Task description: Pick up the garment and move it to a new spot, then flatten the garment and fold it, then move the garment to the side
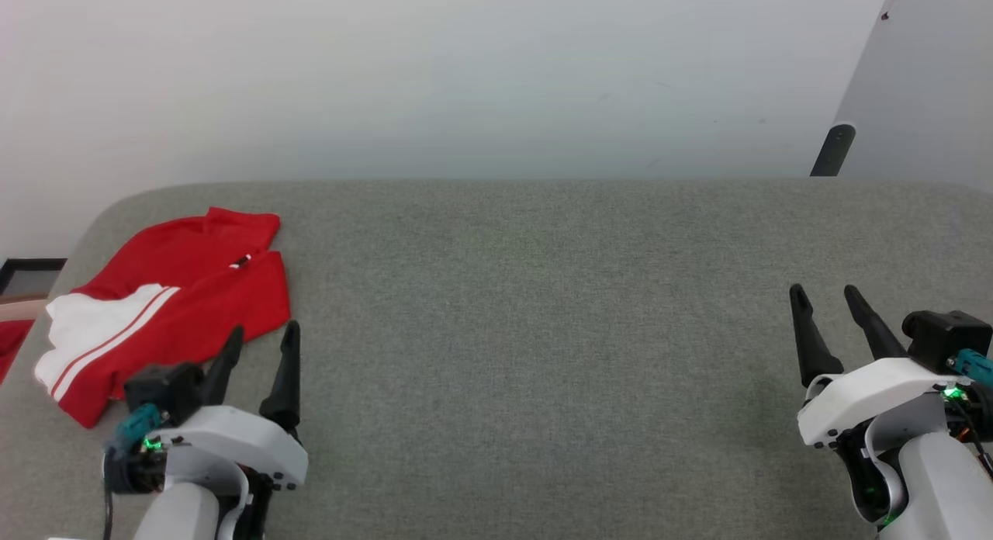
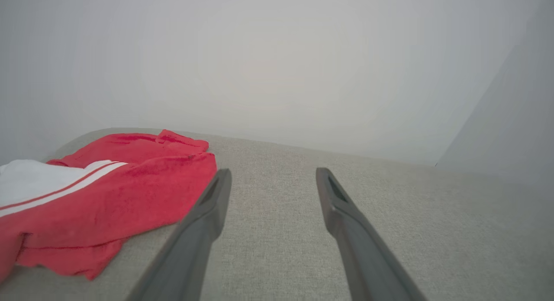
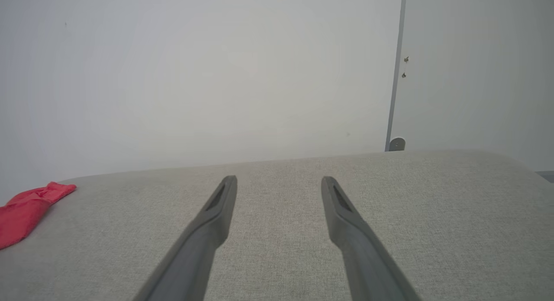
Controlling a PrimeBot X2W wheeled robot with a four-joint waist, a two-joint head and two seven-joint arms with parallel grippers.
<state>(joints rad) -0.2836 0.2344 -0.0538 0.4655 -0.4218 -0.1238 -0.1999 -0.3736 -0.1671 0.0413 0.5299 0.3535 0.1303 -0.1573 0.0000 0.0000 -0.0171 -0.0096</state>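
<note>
The garment (image 1: 174, 303) lies folded at the far left of the grey table (image 1: 543, 330), red with a white striped sleeve panel on top. In the left wrist view the garment (image 2: 108, 197) spreads to the left of my fingers. My left gripper (image 1: 264, 338) stands open at the lower left, its fingertips just past the garment's right edge, holding nothing. My right gripper (image 1: 824, 295) is open at the lower right, far from the cloth. In the right wrist view, the right gripper (image 3: 279, 182) points over bare table and a red corner of the garment (image 3: 26, 212) shows at the far left.
A pale wall rises behind the table's far edge. A grey panel (image 1: 923, 82) with a dark post (image 1: 834, 148) stands at the back right. Beyond the table's left edge sit a dark frame (image 1: 27, 275) and a scrap of red cloth (image 1: 12, 346).
</note>
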